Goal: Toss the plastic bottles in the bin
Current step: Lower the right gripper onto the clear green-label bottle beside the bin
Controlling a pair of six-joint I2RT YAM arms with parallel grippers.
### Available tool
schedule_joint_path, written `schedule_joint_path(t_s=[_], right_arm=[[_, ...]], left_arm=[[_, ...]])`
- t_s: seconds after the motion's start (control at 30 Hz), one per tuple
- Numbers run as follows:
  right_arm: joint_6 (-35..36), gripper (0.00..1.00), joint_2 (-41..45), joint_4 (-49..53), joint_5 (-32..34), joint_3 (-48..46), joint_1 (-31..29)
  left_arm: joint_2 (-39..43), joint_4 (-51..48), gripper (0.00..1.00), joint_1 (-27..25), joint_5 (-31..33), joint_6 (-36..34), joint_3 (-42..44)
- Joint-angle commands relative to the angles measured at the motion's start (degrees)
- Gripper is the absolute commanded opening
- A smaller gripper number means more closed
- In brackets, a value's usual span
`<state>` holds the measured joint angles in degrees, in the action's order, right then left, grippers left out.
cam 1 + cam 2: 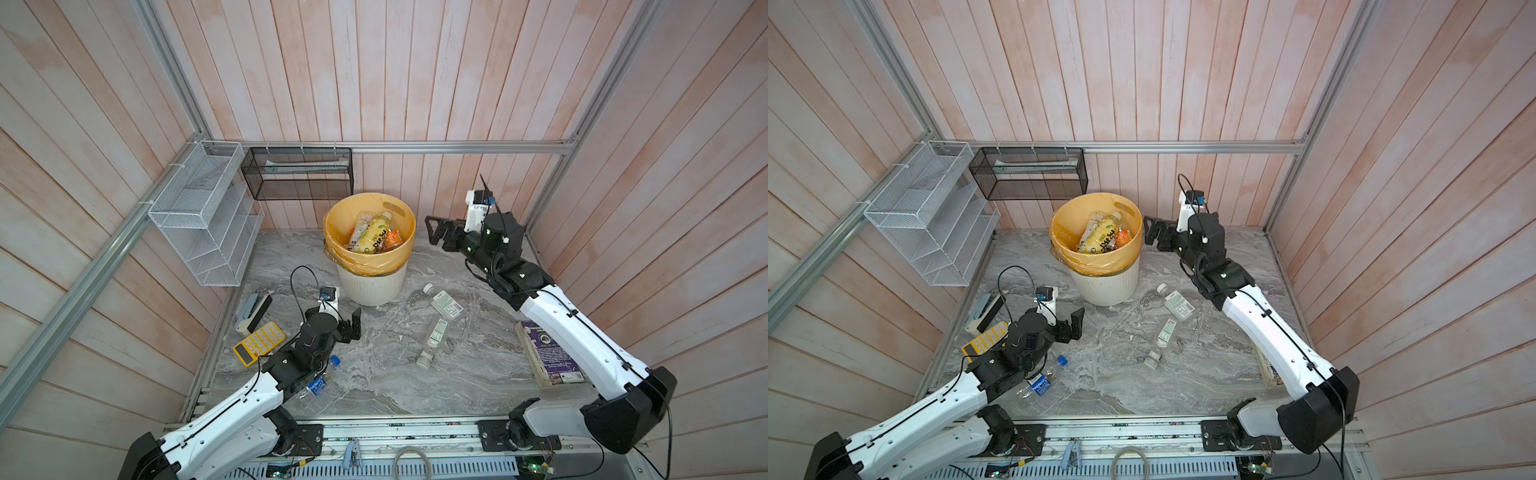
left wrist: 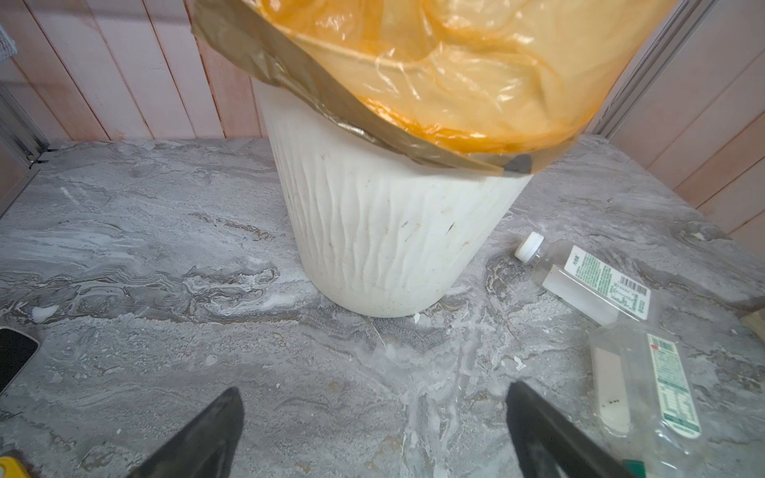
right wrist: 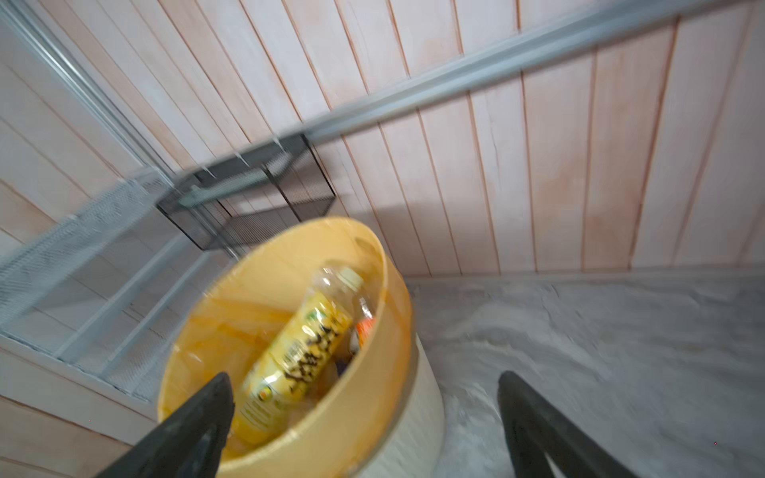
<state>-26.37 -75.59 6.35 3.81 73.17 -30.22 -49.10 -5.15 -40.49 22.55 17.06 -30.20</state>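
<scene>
the cream ribbed bin (image 1: pixel 372 286) stands at the back middle of the grey marbled worktop (image 1: pixel 374 386), lined with a yellow-orange bag (image 1: pixel 332 237) that folds down over its rim. several plastic bottles already lie inside it, among them a big yellow bottle (image 1: pixel 374 237) and, just beside it, an orange-labelled bottle (image 1: pixel 392 240). the right fingers (image 1: pixel 434 228) are raised beside the bin's rim, on its right in both top views, spread wide apart with nothing between them; the right wrist view is blurred but looks down into the bin past both tips. the left fingers (image 1: pixel 356 319) sit low over the worktop in front of the bin, also released and empty. three bottles remain on the worktop: a white-capped bottle (image 1: pixel 445 303) with a green-printed label lies near the foot of the bin, a second clear bottle (image 1: pixel 433 340) lies just beside it, nearer the front, and a blue-capped bottle (image 1: pixel 1042 382) lies partly under the left arm. a yellow calculator (image 1: pixel 258 343) lies at the left edge and a purple book (image 1: pixel 548 353) lies under the right arm. a white wire rack (image 1: pixel 203 220) and a black mesh rack (image 1: pixel 297 172) hang on the walls.
</scene>
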Motion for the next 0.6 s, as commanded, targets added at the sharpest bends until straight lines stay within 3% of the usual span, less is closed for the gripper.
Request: schedule_joint_path(t_s=[0.0, 0.3, 0.57], right_arm=[[-4.5, 1.0, 3.0, 2.4, 3.6, -11.6, 0.8], [-17.6, 1.0, 5.5, 2.4, 2.0, -33.8, -1.1], [-20.4, 0.99, -1.0, 4.6, 3.5, -35.1, -7.2]], left_arm=[[1.5, 1.2, 1.0, 0.3, -1.0, 0.7, 0.7], [0.2, 0.7, 1.0, 0.3, -1.3, 1.3, 1.0], [0.7, 1.1, 1.0, 0.3, -1.5, 1.6, 1.5]])
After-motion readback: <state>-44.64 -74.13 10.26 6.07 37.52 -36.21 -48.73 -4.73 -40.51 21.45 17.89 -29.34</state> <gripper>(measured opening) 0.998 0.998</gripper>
